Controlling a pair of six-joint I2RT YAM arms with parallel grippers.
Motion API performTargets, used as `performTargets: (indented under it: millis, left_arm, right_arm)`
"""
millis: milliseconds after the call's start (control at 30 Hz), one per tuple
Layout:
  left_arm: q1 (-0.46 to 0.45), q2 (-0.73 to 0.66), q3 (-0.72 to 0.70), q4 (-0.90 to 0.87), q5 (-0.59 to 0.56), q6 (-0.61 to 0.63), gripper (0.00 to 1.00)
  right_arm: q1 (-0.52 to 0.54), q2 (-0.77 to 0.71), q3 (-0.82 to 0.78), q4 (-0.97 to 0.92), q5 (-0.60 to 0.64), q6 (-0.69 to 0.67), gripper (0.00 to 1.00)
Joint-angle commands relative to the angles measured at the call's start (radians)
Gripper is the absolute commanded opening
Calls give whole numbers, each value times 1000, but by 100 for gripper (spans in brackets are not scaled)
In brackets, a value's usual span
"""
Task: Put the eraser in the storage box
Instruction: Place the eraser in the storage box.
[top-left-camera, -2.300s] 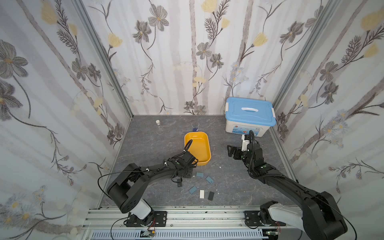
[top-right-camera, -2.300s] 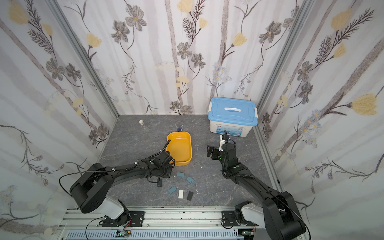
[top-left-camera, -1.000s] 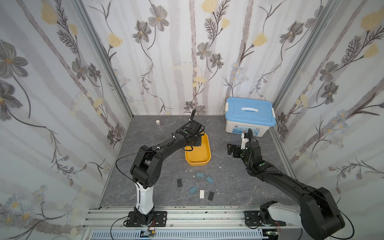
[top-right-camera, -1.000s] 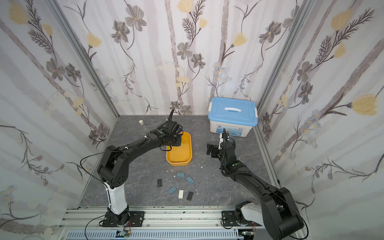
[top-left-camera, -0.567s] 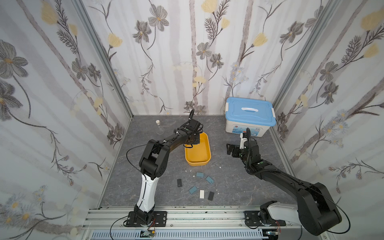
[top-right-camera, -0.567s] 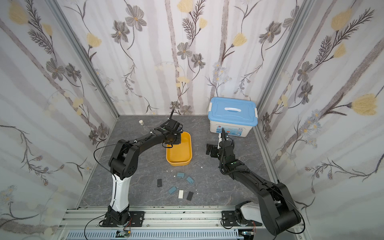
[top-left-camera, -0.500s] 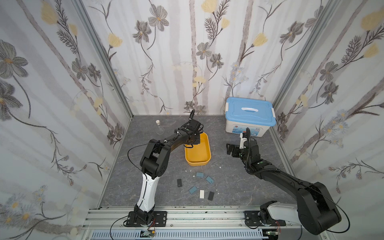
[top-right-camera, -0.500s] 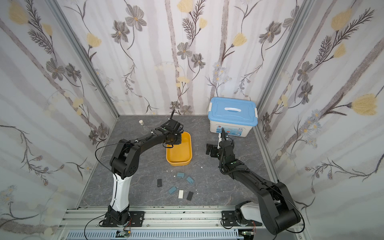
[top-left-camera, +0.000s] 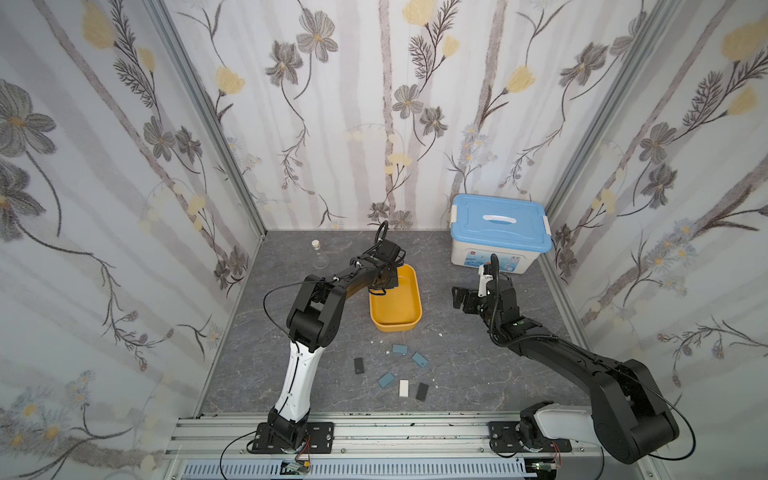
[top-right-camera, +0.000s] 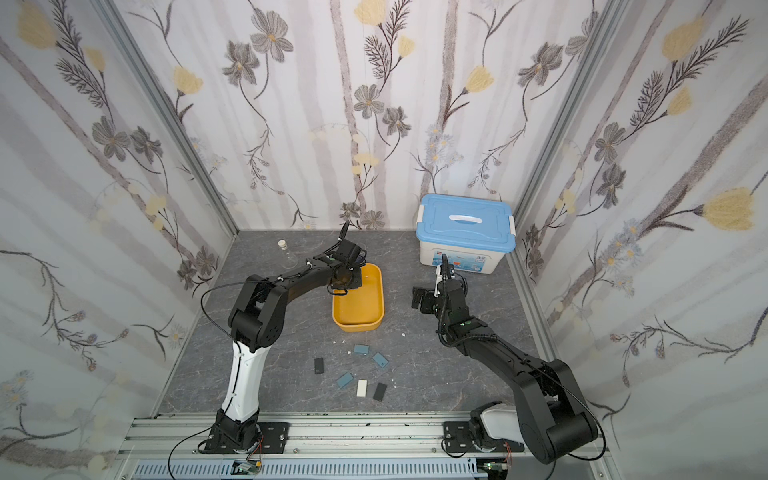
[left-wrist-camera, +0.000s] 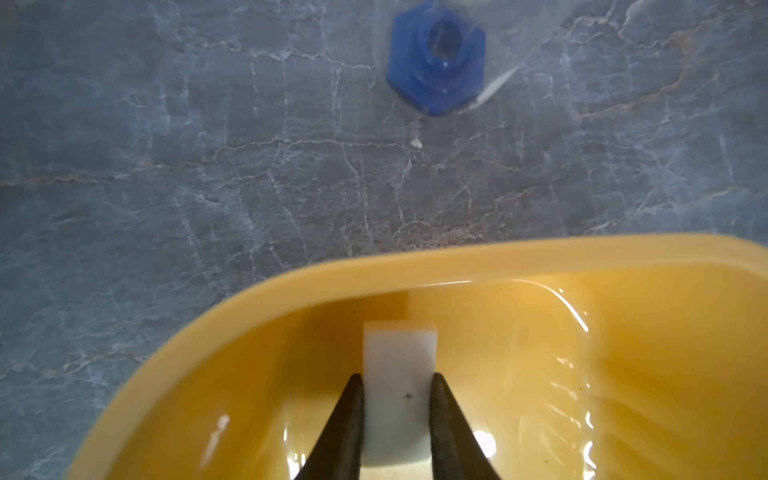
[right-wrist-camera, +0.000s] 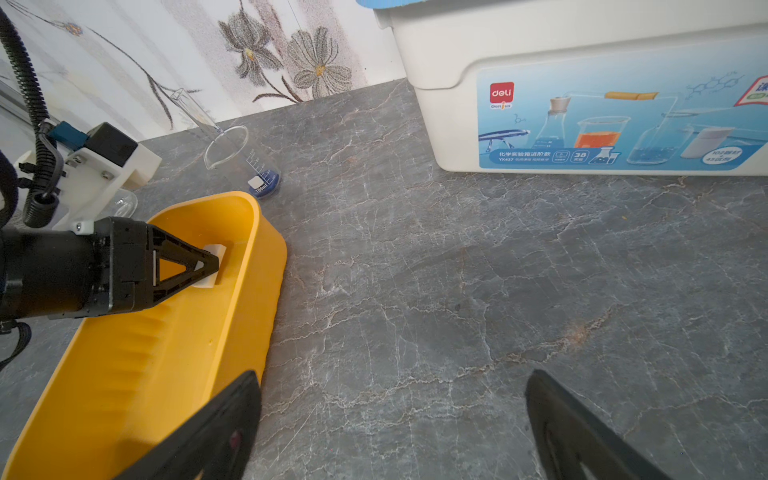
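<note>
The storage box (top-left-camera: 395, 327) (top-right-camera: 358, 327) is a yellow-orange tub on the grey floor in both top views. My left gripper (left-wrist-camera: 395, 376) is shut on a white eraser (left-wrist-camera: 400, 353), holding it inside the tub's far end, close to the curved wall (left-wrist-camera: 374, 266). The right wrist view shows the same grip from the side: the left gripper (right-wrist-camera: 208, 266), the eraser (right-wrist-camera: 214, 251) and the tub (right-wrist-camera: 166, 357). From above, the left gripper (top-left-camera: 382, 282) hides the eraser. My right gripper (right-wrist-camera: 392, 374) (top-left-camera: 461, 297) is open and holds nothing, to the right of the tub.
A white box with a blue lid (top-left-camera: 498, 232) stands at the back right. A glass flask (top-left-camera: 319, 257) sits at the back left. A measuring cylinder with a blue base (left-wrist-camera: 436, 68) (right-wrist-camera: 253, 166) lies just beyond the tub. Several loose erasers (top-left-camera: 399, 365) lie in front of it.
The left arm has swung from the loose erasers at the front to the tub's far end, carrying the white eraser. Over the last half second it barely moved. The right arm stayed put.
</note>
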Motion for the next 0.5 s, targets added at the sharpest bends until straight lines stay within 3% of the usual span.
performTargets:
  millis: [0, 133, 267, 467]
  left_arm:
    - [4, 11, 11, -10, -20, -21, 29]
    - [6, 13, 11, -16, -27, -20, 32]
    - [7, 14, 17, -26, -27, -14, 45]
    - [6, 1, 22, -34, -14, -15, 46]
  right_arm:
    - [-2, 3, 11, 15, 1, -4, 100]
    - [-2, 6, 11, 16, -3, -3, 100]
    - [-2, 9, 11, 18, -10, 0, 100]
    - [-2, 6, 14, 16, -13, 0, 100]
